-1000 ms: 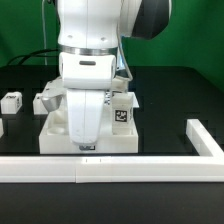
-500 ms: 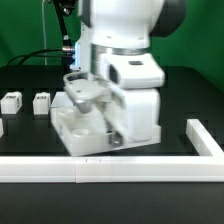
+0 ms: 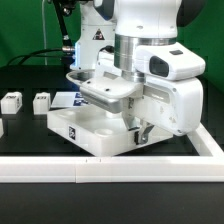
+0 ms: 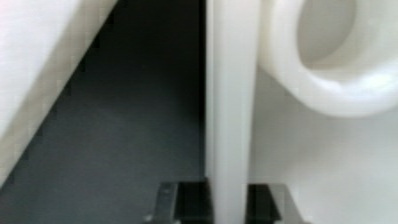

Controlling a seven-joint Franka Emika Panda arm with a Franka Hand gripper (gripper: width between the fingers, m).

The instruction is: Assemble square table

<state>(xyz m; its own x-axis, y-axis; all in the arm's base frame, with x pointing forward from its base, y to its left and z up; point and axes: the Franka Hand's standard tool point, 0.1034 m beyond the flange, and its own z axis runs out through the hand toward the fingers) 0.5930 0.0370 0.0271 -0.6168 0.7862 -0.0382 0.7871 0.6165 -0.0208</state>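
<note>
the table top (image 3: 88,128) is seen lying flat on the black table (image 3: 30,140), open side up, in the middle of the exterior view and just behind the white border rail (image 3: 60,170). being square, it has no long axis. it is turned diagonally to the rail, so that one corner is pointed toward the rail and a side face carrying a small black-white tag (image 3: 72,131) is turned toward the exterior view's left.

the gripper (image 3: 140,135) is lowered onto the top's edge at the exterior view's right. in the wrist view the gripper (image 4: 226,203) is shown pinching a thin upright wall of the top (image 4: 228,90), with a dark finger pad (image 4: 183,203) pressed against each face. a round corner socket (image 4: 338,60) is seen just beside that wall.

two leg blocks (image 3: 12,101) (image 3: 41,101) are set apart from the top at the exterior view's left.
</note>
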